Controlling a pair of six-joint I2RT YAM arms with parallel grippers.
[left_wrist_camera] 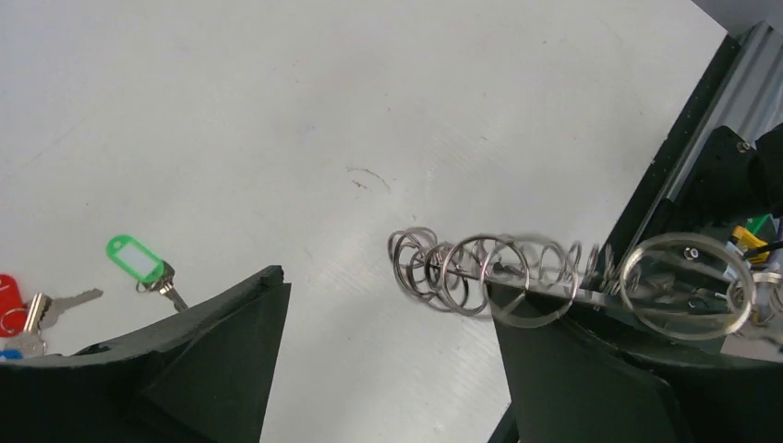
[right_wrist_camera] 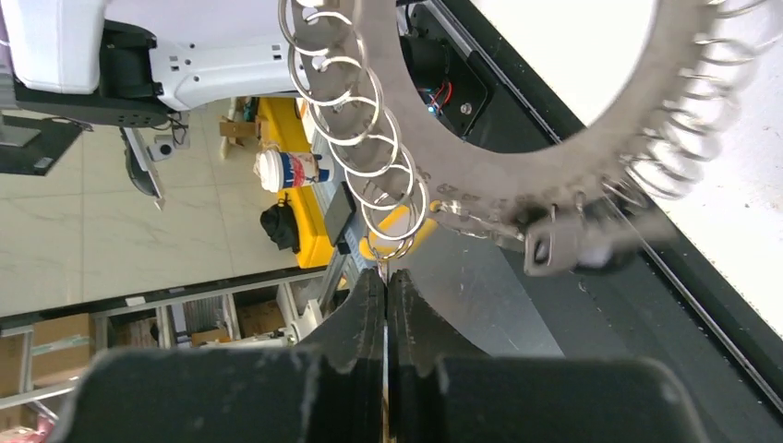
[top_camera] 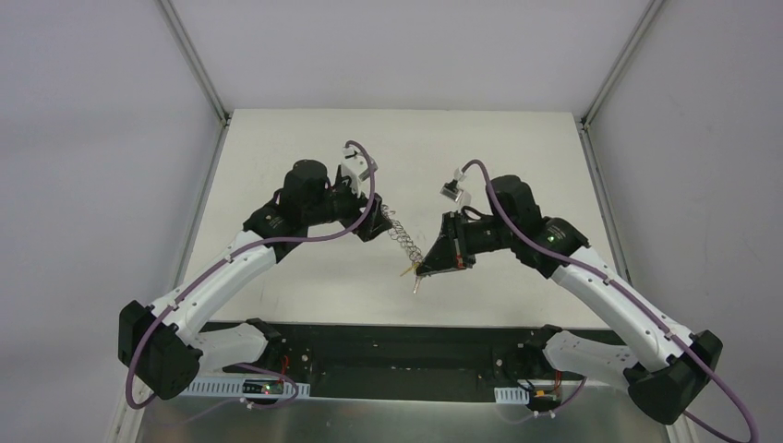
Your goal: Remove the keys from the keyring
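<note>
White tabletop [top_camera: 305,277], green-tag key [left_wrist_camera: 138,259] lying loose on it. Your R gripper [right_wrist_camera: 385,286] is pinched shut on keyring [right_wrist_camera: 480,166] rim, ring held aloft. L gripper [left_wrist_camera: 386,281] gapes wide, clamping nothing.

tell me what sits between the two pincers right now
The keyring, with its frilly wire loops, spans the gap from the left pincer to the right pincer. This shows most clearly in the top view.

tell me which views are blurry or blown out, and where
right wrist: the table is blown out white, the hanging key is smeared, the keyring is fairly sharp; left wrist: the wire loops are partly blurred, the green-tagged key is crisp; top external: evenly lit, soft shadows under the arms.
</note>
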